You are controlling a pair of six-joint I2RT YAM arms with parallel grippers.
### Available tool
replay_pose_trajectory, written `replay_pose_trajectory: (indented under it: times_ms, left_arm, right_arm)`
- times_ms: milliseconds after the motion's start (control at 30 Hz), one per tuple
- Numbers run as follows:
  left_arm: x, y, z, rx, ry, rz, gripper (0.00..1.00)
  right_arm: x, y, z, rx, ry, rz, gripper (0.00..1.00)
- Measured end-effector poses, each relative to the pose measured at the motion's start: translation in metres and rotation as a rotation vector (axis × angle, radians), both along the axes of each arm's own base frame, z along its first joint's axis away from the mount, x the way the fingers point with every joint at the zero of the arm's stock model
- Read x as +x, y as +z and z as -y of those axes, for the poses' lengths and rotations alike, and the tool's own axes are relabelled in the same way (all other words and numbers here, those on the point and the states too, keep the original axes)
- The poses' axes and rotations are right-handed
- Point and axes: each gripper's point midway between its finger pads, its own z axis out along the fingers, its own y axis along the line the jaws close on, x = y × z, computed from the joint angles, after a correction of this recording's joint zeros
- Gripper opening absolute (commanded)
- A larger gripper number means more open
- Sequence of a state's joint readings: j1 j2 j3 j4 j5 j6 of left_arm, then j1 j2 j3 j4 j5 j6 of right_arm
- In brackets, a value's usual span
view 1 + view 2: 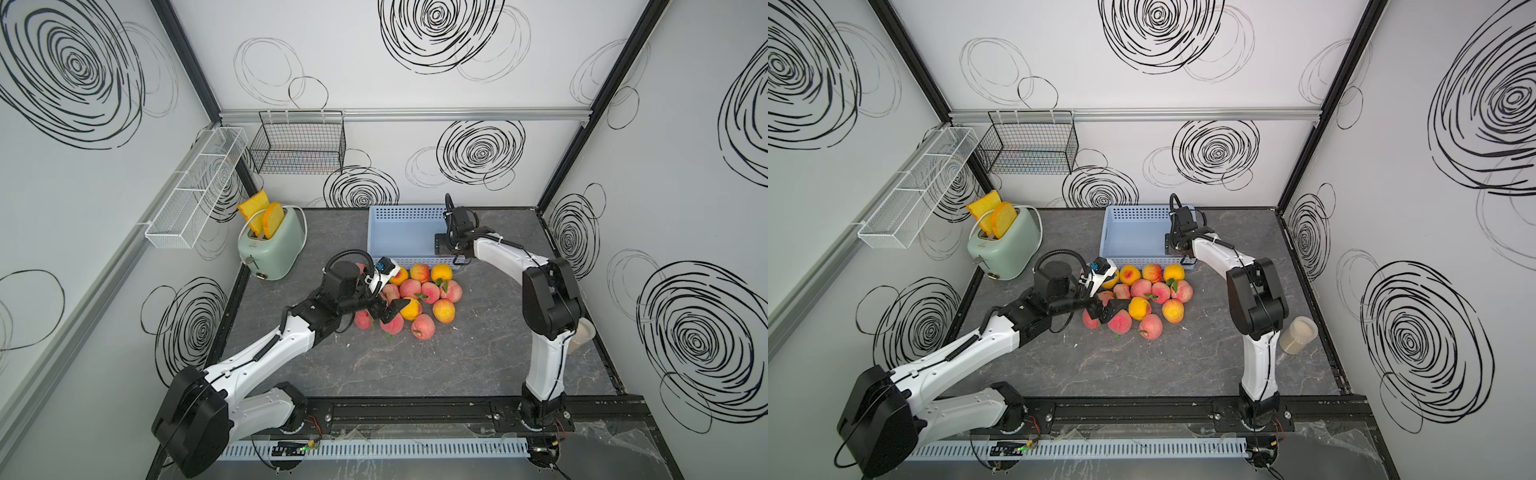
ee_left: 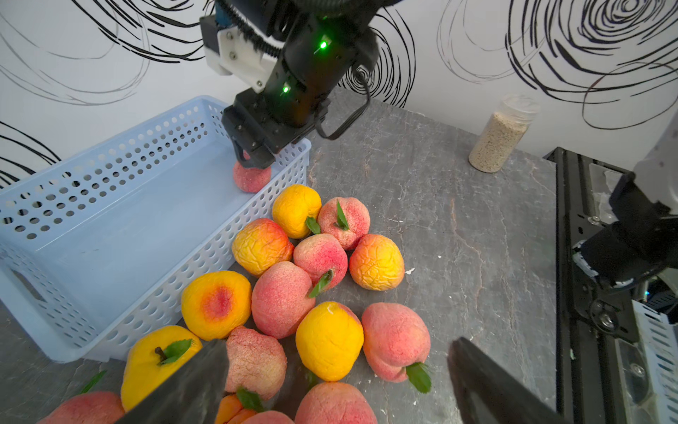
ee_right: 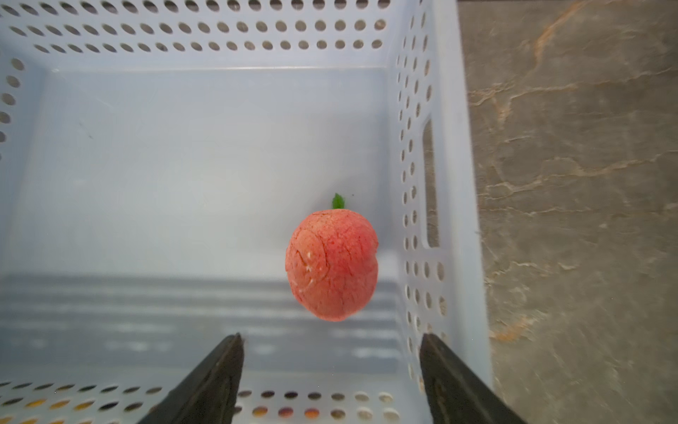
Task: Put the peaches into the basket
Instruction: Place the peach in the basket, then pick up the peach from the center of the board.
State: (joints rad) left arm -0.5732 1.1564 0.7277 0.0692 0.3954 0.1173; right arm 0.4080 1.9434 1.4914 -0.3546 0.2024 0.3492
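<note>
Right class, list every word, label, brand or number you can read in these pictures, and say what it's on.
No readable text anywhere.
toaster: a small dark mark by its slots, too small to read.
jar: no label showing.
basket: no lettering showing.

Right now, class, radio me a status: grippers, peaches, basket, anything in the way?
Left gripper open over the peach pile. Right gripper open above basket, one pink peach loose beneath. Nothing between pile and basket.

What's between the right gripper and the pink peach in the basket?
Nothing: in the right wrist view only bare basket floor shows between the open right gripper and the pink peach.
</note>
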Motion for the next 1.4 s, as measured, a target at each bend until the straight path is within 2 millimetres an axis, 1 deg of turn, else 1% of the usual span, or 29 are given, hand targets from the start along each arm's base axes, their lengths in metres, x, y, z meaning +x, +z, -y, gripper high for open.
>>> replay_pose_trajectory:
  times_ms: [133, 200, 267, 333, 433, 533, 600, 633, 667, 700, 800, 867, 933, 1033, 1100, 1167, 1200, 1400]
  left_arm:
    - [0.01, -0.001, -0.009, -0.005, 0.069, -0.02, 0.98]
    - [0.02, -0.001, -0.018, -0.021, 0.128, -0.036, 0.98]
    - [0.033, -0.002, -0.03, -0.042, 0.198, -0.063, 0.97]
    - [0.047, -0.006, -0.044, -0.066, 0.271, -0.097, 0.98]
    - [0.068, -0.013, -0.067, -0.102, 0.385, -0.151, 0.98]
    - [0.085, -0.019, -0.089, -0.125, 0.485, -0.193, 0.98]
    - [0.095, -0.024, -0.103, -0.135, 0.55, -0.221, 0.98]
    - [0.098, -0.026, -0.11, -0.135, 0.578, -0.233, 0.98]
    - [0.102, -0.028, -0.116, -0.137, 0.605, -0.245, 1.0]
    - [0.106, -0.03, -0.124, -0.139, 0.634, -0.26, 0.97]
    - [0.116, -0.037, -0.137, -0.136, 0.691, -0.307, 0.94]
    - [0.121, -0.044, -0.141, -0.129, 0.714, -0.341, 0.92]
    - [0.125, -0.053, -0.143, -0.109, 0.729, -0.379, 0.91]
    - [0.127, -0.07, -0.143, -0.075, 0.741, -0.434, 0.89]
    - [0.127, -0.081, -0.144, -0.05, 0.746, -0.473, 0.89]
    - [0.129, -0.09, -0.144, -0.029, 0.753, -0.501, 0.9]
    - [0.131, -0.094, -0.144, -0.019, 0.757, -0.511, 0.91]
    - [0.142, -0.106, -0.145, 0.012, 0.772, -0.538, 0.91]
  right_arm:
    - [-0.02, 0.034, 0.002, 0.063, 0.054, 0.097, 0.81]
    - [-0.034, 0.048, 0.002, 0.094, 0.099, 0.156, 0.82]
    - [-0.05, 0.057, 0.004, 0.117, 0.144, 0.217, 0.82]
    - [-0.067, 0.058, 0.008, 0.133, 0.178, 0.268, 0.85]
    - [-0.092, 0.048, 0.009, 0.164, 0.237, 0.317, 0.85]
    - [-0.114, 0.037, 0.004, 0.211, 0.31, 0.345, 0.84]
    - [-0.129, 0.033, -0.004, 0.256, 0.372, 0.359, 0.84]
    - [-0.134, 0.033, -0.008, 0.269, 0.395, 0.366, 0.84]
    - [-0.139, 0.036, -0.013, 0.284, 0.422, 0.38, 0.83]
    - [-0.144, 0.04, -0.018, 0.297, 0.446, 0.394, 0.83]
    - [-0.161, 0.057, -0.03, 0.338, 0.515, 0.458, 0.83]
    - [-0.173, 0.067, -0.036, 0.363, 0.555, 0.497, 0.83]
    - [-0.187, 0.071, -0.041, 0.387, 0.595, 0.533, 0.83]
    - [-0.211, 0.062, -0.049, 0.404, 0.651, 0.555, 0.84]
    - [-0.225, 0.049, -0.054, 0.402, 0.682, 0.555, 0.84]
    - [-0.234, 0.037, -0.06, 0.393, 0.712, 0.533, 0.83]
    - [-0.237, 0.035, -0.064, 0.386, 0.727, 0.53, 0.83]
    - [-0.251, 0.041, -0.086, 0.346, 0.811, 0.578, 0.85]
